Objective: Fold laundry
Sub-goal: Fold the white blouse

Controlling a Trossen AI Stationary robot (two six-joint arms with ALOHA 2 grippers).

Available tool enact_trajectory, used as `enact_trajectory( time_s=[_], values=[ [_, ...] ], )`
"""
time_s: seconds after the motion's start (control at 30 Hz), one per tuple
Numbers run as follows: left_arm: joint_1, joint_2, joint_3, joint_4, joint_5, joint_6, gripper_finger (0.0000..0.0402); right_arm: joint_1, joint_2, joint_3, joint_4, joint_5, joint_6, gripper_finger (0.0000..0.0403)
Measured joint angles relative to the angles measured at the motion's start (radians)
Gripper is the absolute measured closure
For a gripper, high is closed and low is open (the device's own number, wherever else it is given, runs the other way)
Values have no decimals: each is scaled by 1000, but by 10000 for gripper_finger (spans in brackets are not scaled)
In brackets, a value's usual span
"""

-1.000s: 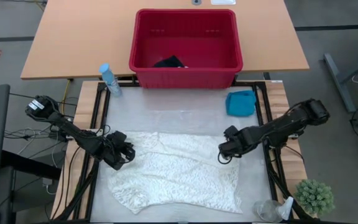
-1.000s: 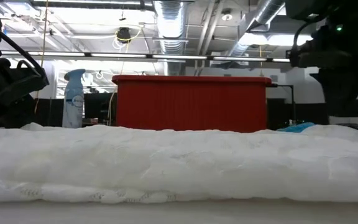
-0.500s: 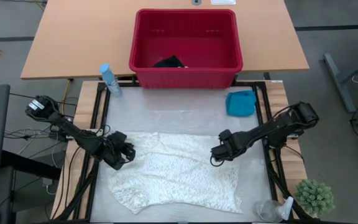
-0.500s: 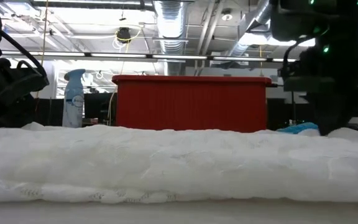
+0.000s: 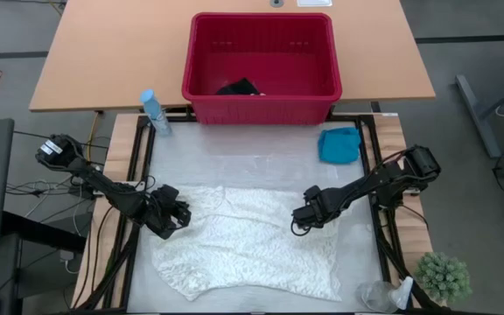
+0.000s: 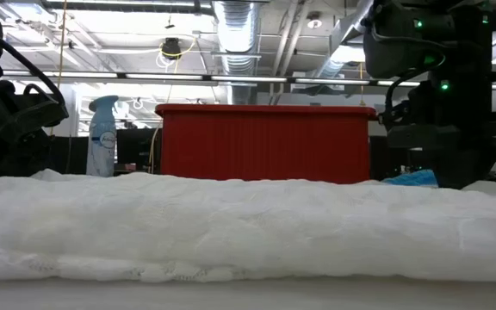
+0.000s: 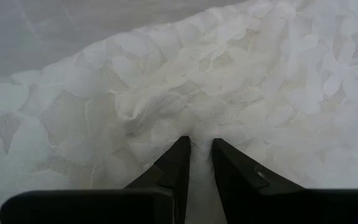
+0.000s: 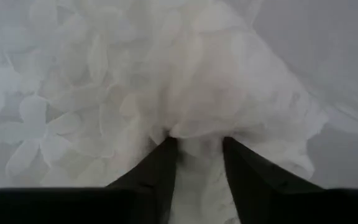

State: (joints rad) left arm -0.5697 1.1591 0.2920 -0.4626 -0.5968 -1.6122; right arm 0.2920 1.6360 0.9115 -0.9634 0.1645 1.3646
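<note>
The cream-white lacy cloth (image 5: 252, 249) lies spread flat over the near half of the table. My left gripper (image 5: 180, 213) is shut on the cloth's far left corner. My right gripper (image 5: 297, 223) points down on the cloth's far right part, its fingers open with a hump of cloth between them. The turquoise garment (image 5: 339, 144) lies folded on the table at the far right. The dark garment (image 5: 239, 87) rests on the floor of the red basket (image 5: 261, 107). In the low view the cloth (image 6: 248, 224) hides both grippers' fingertips. My left gripper pinches a bunched-up fold of the cloth (image 7: 199, 127) between its two fingers, which slant down from the table's left side. The cloth around the hold stays on the table, gathered into wrinkles. My right gripper's fingertips (image 8: 166, 152) are set down into the cloth from above. A raised hump of cloth (image 8: 197, 124) stands between them, and the cloth lies on the table.
The red basket stands beyond the table's far edge on a wooden desk. A blue spray bottle (image 5: 154, 111) stands at the far left corner. A small potted plant (image 5: 442, 276) and a clear object (image 5: 376, 296) sit at the near right corner.
My right gripper has moved toward the table's left edge and down, from above the cloth's right border onto the cloth. The cloth has stayed in place.
</note>
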Motion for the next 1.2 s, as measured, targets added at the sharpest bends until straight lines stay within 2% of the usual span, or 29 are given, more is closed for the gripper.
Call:
enact_trajectory(
  time_s=[0.2, 0.27, 0.53, 0.77, 0.87, 1.0, 1.2],
  values=[
    [0, 0, 0, 3, 0, 14, 336, 18, -25, 0, -39, -9, 23, 374],
    [0, 0, 0, 3, 0, 14, 336, 25, -43, 4, -60, -9, 24, 388],
    [0, 0, 0, 2, -2, 14, 336, 28, -75, 6, -219, -20, 68, 336],
    [0, 0, 0, 2, -2, 10, 336, 28, -75, 5, -243, -32, 44, 331],
    [0, 0, 0, 2, -3, 7, 336, 31, -86, 5, -185, -30, 15, 331],
    [0, 0, 0, 3, -4, -18, 336, 54, -132, 6, -139, 25, 19, 330],
    [0, 0, 0, 3, -5, -45, 336, 86, -171, 6, -332, 30, 124, 330]
  ],
)
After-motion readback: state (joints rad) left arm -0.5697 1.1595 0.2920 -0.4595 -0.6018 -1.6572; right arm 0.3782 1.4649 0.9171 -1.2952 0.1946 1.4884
